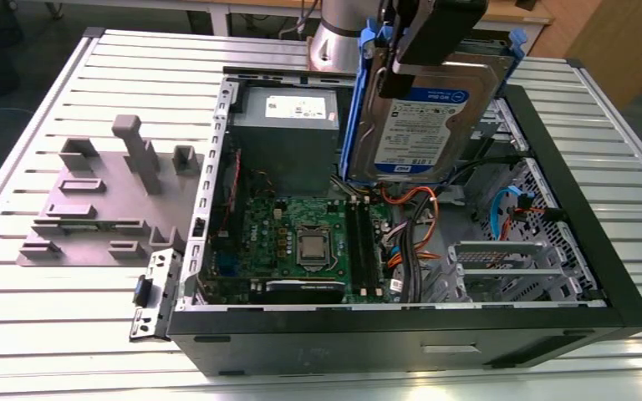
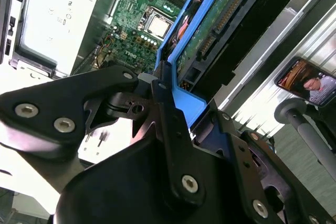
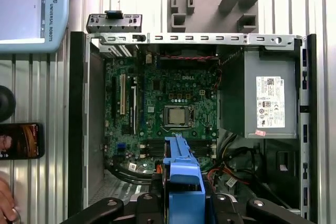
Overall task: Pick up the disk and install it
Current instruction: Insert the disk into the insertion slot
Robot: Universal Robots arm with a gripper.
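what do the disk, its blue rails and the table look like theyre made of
The disk: silver metal casing with a dull sheen, under a white-and-blue label that looks like printed paper or film. Its blue rails: likely moulded plastic, judging by the even colour and smooth matte surface. The table: probably aluminium, given the pale ribbed slats with bright reflections.

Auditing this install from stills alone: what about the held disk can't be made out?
Exterior view: black gripper covers the top of the silver rectangular blue-railed disk.
Exterior view: the disk hides part of the black computer case behind it.
First wrist view: disk edge-on, label unseen; gripper covers its near end.
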